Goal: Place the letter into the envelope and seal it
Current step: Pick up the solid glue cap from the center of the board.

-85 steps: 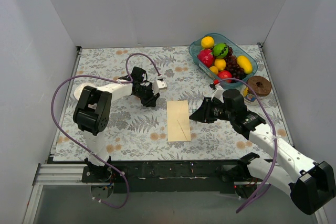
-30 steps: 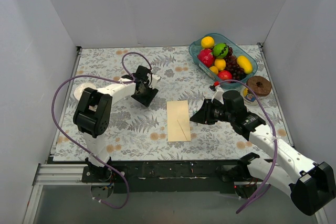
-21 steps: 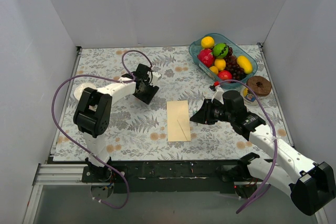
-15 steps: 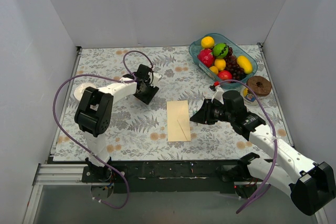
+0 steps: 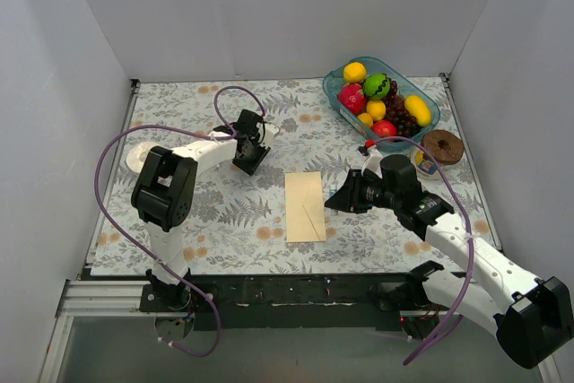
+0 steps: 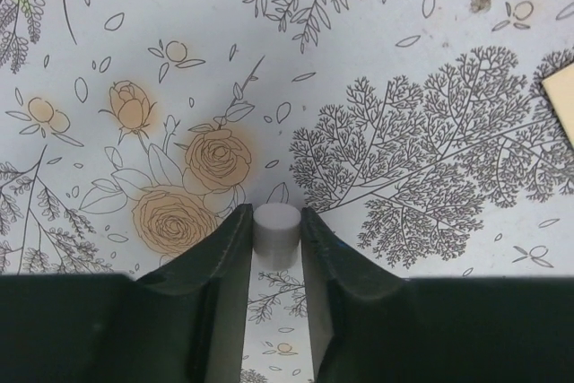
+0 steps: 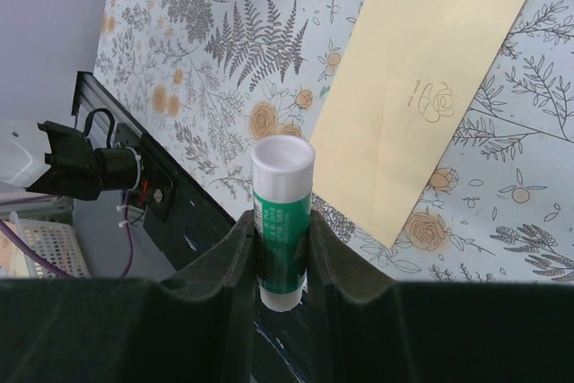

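Two grips (left hand (image 6: 276,220): cap (image 6: 276,234); right hand (image 7: 282,226): glue stick (image 7: 282,195)), envelope (image 5: 305,206) lying between them.

so the surface (image 5: 224,217) is a pale cloth printed with grey ferns and orange roses. a pale cream-yellow paper envelope (image 5: 305,207) lies flat about mid-surface, long side running near to far. far right there's a blue see-through plastic tray (image 5: 328,89) of fruit, a brown round disc (image 5: 441,146) just beside it. white round plate (image 5: 134,157) on the left, partly hidden
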Robot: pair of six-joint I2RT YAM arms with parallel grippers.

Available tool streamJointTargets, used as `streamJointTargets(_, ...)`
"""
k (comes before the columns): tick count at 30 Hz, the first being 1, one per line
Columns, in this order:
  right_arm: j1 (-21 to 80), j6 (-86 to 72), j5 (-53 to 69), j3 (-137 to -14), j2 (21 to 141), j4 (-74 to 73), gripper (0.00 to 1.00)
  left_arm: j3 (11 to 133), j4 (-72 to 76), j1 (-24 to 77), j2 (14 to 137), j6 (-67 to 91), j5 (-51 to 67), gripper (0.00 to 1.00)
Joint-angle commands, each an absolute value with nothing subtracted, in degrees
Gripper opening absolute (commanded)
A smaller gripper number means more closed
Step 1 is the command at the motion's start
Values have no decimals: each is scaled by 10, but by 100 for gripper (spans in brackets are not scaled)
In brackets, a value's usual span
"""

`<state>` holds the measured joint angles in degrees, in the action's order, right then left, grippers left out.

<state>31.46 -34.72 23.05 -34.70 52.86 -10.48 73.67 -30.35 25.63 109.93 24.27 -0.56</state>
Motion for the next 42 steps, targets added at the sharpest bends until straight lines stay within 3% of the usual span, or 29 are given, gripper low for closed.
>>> streamJointTargets(1,311,-346,229,-347,517,-100,1,750,-312,258,1109,241,-2,16)
streamJointTargets(4,310,-346,229,-347,516,-101,1,756,-324,259,1115,252,-3,0)
streamJointTargets(14,310,-347,227,-349,507,-105,1,766,-310,256,1103,299,-10,0)
streamJointTargets(25,310,-313,147,-379,465,-97,1,889,-212,244,1007,536,84,0)
streamJointTargets(35,310,-388,117,-431,450,-56,1,694,67,240,763,712,171,0)
streamJointTargets(42,310,-593,147,-455,498,-6,1,551,257,239,644,697,264,0)
